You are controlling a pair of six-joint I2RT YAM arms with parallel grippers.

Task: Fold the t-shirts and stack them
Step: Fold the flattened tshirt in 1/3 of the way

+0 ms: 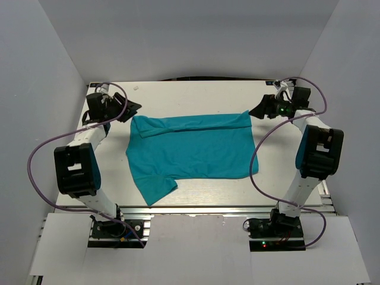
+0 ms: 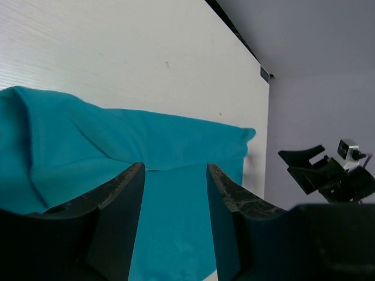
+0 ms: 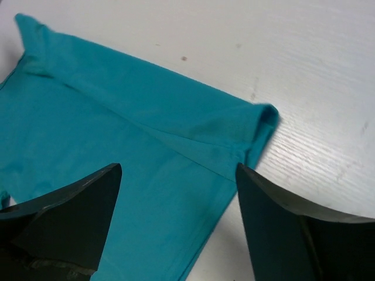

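Note:
One teal t-shirt (image 1: 193, 151) lies flat in the middle of the white table, and its far edge is folded over into a narrow band (image 1: 196, 123). One sleeve (image 1: 155, 190) sticks out at the near left. My left gripper (image 1: 133, 108) hovers at the shirt's far left corner. It is open, with only cloth (image 2: 117, 140) showing under the gap (image 2: 175, 167). My right gripper (image 1: 259, 111) is at the far right corner, open wide (image 3: 178, 168) above the folded hem (image 3: 176, 111), holding nothing.
White walls close the table (image 1: 196, 98) in on the left, right and far sides. Purple cables (image 1: 35, 160) loop off both arms. A metal rail (image 1: 208, 208) with the arm bases runs along the near edge. The right arm's gripper (image 2: 322, 170) shows in the left wrist view.

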